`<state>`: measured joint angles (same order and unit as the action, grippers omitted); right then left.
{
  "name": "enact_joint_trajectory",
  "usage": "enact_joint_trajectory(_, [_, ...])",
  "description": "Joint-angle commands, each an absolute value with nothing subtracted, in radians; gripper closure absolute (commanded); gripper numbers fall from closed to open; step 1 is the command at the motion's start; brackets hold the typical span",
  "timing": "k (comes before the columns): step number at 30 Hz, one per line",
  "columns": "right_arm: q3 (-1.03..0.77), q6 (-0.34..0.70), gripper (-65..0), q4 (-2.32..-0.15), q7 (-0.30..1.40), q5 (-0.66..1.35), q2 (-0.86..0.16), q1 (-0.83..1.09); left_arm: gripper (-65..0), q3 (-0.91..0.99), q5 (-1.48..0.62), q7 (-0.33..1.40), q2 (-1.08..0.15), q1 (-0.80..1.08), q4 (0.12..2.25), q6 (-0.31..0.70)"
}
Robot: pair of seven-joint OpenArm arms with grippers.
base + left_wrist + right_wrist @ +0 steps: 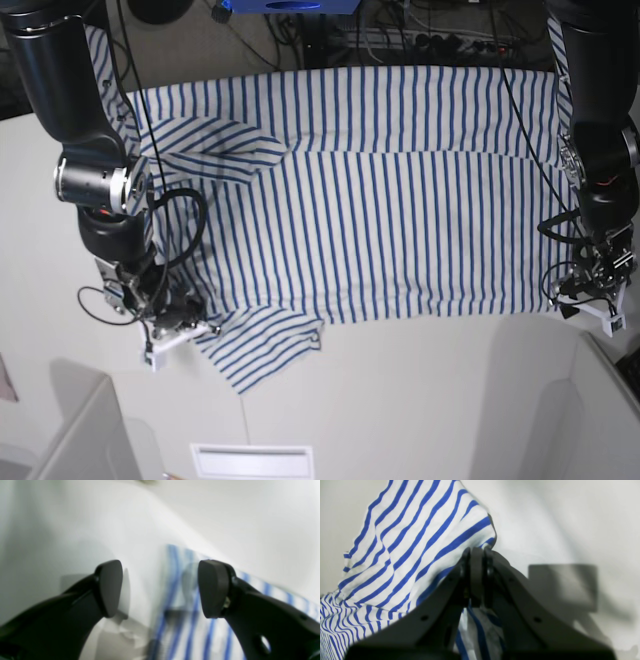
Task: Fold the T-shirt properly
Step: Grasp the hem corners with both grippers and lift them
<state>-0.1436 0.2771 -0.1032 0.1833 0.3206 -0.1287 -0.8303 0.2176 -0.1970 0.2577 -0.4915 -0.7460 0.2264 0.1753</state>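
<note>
The T-shirt (380, 220), white with thin blue stripes, lies spread across the white table (400, 400). One sleeve is folded over at the upper left, and another flap sticks out at the lower left (262, 348). My right gripper (195, 322) is at that lower left corner. In the right wrist view the gripper (477, 555) is shut on a bunched fold of the T-shirt (415, 542). At the shirt's right edge my left gripper (580, 300) hangs low. In the left wrist view the gripper (161, 590) is open, with the T-shirt's edge (175, 600) lying below the gap.
Cables and equipment (400, 35) crowd the far side behind the table. A white slotted label (252, 460) sits at the table's front edge. Grey panels rise at the front left (80, 430) and front right (605, 400).
</note>
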Motion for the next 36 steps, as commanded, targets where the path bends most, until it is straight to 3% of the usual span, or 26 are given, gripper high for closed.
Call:
enact_joint_trajectory(1, [-0.142, 0.285, 0.0, -0.12, 0.163, 0.326, -0.134, -0.869, -45.9, 0.217, -0.202, 0.236, -0.509, -0.78, 0.246, 0.18])
enact_joint_trajectory(8, [-0.147, 0.285, 0.0, -0.134, 0.163, 0.222, -0.108, -0.869, -45.9, 0.151, -0.202, 0.231, -0.503, -0.774, 0.245, 0.179])
enact_joint_trajectory(21, [-0.151, 0.285, 0.0, -0.171, 0.163, 0.22, -0.111, -0.839, -43.9, 0.114, -0.211, 0.226, -0.466, -0.773, 0.209, 0.179])
enact_joint_trajectory(24, [-0.151, 0.285, 0.0, -0.194, 0.163, 0.22, -0.113, -0.834, -31.4, 0.11, -0.211, 0.226, -0.458, -0.773, 0.211, 0.179])
enact_joint_trajectory(29, [-0.153, 0.285, 0.0, -0.272, 0.163, 0.222, -0.111, -0.792, 0.0, 0.11, -0.211, 0.226, -0.456, -0.771, 0.211, 0.179])
enact_joint_trajectory(36, [-0.26, 0.285, 0.0, -0.395, 0.165, 0.222, -0.105, -0.725, 0.0, 0.114, -0.213, 0.229, -0.456, -0.773, 0.232, 0.185])
